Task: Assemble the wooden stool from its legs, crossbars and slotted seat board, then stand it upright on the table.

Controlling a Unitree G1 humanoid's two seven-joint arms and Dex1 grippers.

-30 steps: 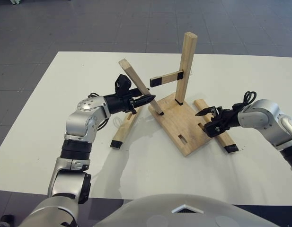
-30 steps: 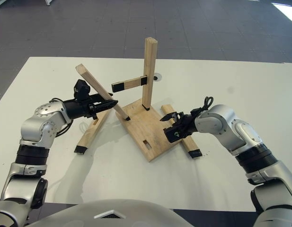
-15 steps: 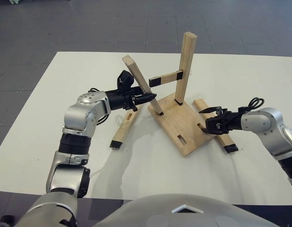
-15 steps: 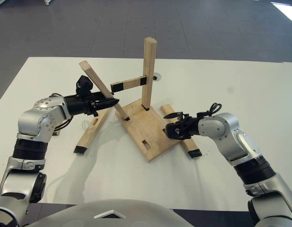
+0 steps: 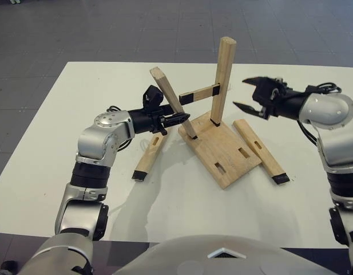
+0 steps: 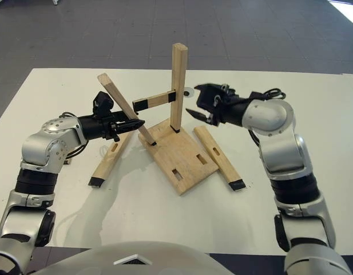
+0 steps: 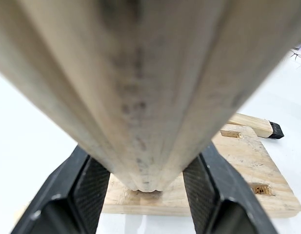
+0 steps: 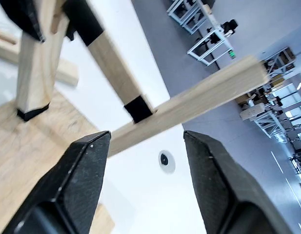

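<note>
White table (image 5: 62,143) fills the middle of the frame, with grey tiled floor (image 5: 107,28) along the top. At centre lies the seat board (image 5: 222,152), bearing an upright leg (image 5: 223,80) and a tilted leg (image 5: 170,100), which the left gripper (image 5: 182,118) clamps. The right gripper (image 5: 239,93), fingers spread and empty, has risen from the board's lower-right edge to the upper right, near the upright leg.

A white table (image 5: 79,103) fills the middle of the frame, with grey floor beyond it. A slotted seat board (image 5: 230,157) lies flat at its centre, turned at an angle. A loose leg (image 5: 147,156) lies flat to the board's left. A second loose leg (image 5: 261,152) lies just beside its right edge. A small round fitting (image 6: 189,91) sits in the tabletop toward the upper edge.
</note>
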